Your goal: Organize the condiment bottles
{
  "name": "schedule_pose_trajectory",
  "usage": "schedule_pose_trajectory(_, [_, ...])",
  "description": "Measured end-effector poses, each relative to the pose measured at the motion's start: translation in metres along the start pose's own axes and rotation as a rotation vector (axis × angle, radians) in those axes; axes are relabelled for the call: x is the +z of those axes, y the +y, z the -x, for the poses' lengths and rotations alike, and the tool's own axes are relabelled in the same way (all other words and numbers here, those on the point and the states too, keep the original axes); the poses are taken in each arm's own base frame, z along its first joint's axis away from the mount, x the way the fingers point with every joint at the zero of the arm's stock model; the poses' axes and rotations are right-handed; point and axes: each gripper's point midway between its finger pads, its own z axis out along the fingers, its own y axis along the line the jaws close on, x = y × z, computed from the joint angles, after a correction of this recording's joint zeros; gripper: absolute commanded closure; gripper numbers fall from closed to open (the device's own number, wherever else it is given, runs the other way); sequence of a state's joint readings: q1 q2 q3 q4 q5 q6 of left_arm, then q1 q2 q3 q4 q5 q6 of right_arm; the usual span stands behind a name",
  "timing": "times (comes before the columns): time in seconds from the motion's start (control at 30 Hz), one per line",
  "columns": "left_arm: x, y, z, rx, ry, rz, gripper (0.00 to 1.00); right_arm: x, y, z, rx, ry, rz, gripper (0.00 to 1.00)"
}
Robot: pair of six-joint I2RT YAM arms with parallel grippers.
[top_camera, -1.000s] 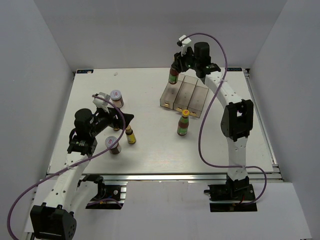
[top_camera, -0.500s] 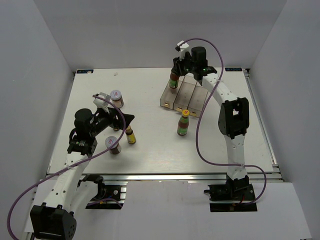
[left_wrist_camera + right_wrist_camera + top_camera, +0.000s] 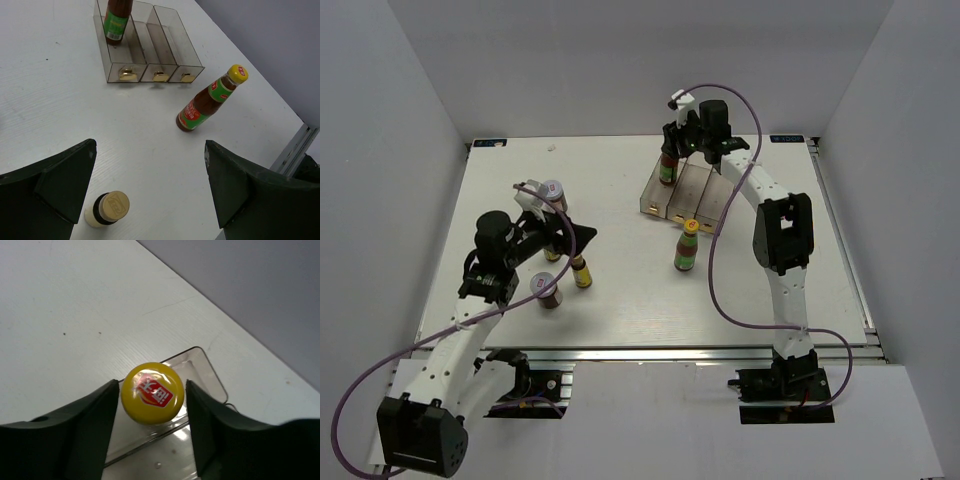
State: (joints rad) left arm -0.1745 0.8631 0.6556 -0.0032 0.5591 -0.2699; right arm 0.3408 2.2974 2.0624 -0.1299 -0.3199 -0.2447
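Down it comes: the right tool, opening around the red sauce bottle's yellow cap, has dropped from above the clear tray into the middle of the left compartment. Whether the base is seated yet I can't tell (very close, judging by the left wrist view). That looks like the first bottle filed; the other two compartments have no bottle in them.

The left tool has crept forward a touch, spread wide and empty over a slim gold-capped bottle.

The count:
- Two reds, the second red sauce bottle upright on the counter near the tray.
- Two jars, the near white-lidded jar and the far white-lidded jar.
- One slim bottle for certain; another may hide behind the left tool.
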Motion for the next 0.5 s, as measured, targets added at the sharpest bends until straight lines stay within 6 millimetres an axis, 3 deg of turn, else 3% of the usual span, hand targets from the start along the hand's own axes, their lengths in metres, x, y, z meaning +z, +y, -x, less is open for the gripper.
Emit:
schedule_pose_trajectory(0.1, [0.012, -0.019, 0.008, 0.012, 0.016, -0.026, 0.02, 0.0, -0.002, 0.004, -0.008, -0.015, -0.007, 0.13])
schedule_pose_trajectory(0.23, [0.038, -0.075, 0.016, 0.047, 0.057, -0.115, 0.02, -0.004, -0.003, 0.014, -0.018, -0.035, -0.014, 0.11])
schedule_pose_trajectory(0.37, [0.063, -0.123, 0.014, 0.076, 0.096, -0.149, 0.02, -0.025, -0.002, 0.037, -0.024, -0.058, -0.031, 0.12])
schedule_pose_trajectory(0.43, [0.074, -0.138, 0.007, 0.087, 0.12, -0.134, 0.04, -0.044, -0.002, 0.056, -0.029, -0.08, -0.054, 0.21])
schedule_pose_trajectory(0.47, [0.079, -0.144, 0.003, 0.093, 0.132, -0.118, 0.05, -0.056, -0.001, 0.067, -0.029, -0.093, -0.063, 0.43])
schedule_pose_trajectory(0.5, [0.084, -0.147, -0.001, 0.101, 0.141, -0.094, 0.05, -0.069, 0.0, 0.077, -0.024, -0.11, -0.077, 0.57])
